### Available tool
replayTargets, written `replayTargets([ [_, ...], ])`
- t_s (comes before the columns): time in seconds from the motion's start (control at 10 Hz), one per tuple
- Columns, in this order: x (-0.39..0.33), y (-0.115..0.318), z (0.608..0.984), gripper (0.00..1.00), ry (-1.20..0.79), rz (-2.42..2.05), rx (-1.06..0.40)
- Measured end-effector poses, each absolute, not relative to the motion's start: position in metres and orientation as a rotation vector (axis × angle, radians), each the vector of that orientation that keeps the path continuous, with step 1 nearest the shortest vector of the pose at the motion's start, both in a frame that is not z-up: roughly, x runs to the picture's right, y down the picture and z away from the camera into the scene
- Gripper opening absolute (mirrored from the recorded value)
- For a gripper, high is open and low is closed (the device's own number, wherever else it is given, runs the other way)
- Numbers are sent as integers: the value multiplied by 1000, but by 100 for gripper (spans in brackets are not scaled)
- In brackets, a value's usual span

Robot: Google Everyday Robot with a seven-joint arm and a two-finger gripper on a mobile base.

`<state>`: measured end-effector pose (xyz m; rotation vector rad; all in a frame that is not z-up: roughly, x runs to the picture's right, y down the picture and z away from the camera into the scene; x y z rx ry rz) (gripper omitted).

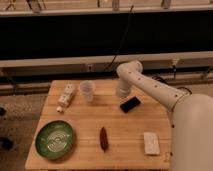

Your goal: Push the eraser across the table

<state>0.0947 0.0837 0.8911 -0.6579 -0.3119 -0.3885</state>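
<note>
Eraser (130,104) seems flat, stiff, light (probably slides easily on the table (125,137)); my gripper (122,92), open or closed I cannot tell, sits just behind its far edge, where I'd push.

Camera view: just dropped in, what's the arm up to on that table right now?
The robot's single arm reaches over the far right part of the table, with the gripper lowered close to the wood beside the far-left end of the black eraser. It does not touch the eraser. The eraser lies flat and at an angle. Away from the arm sit a clear cup, a green plate, a dark red item and a whitish block.
</note>
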Motion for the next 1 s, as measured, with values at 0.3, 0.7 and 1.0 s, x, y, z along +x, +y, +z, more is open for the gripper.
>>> replayTargets([
  [0.3,123,80,892,0,-278,-330,-658],
  [0.7,211,75,895,0,-197,-224,-664],
  [1.0,249,72,896,0,-143,-162,-667],
])
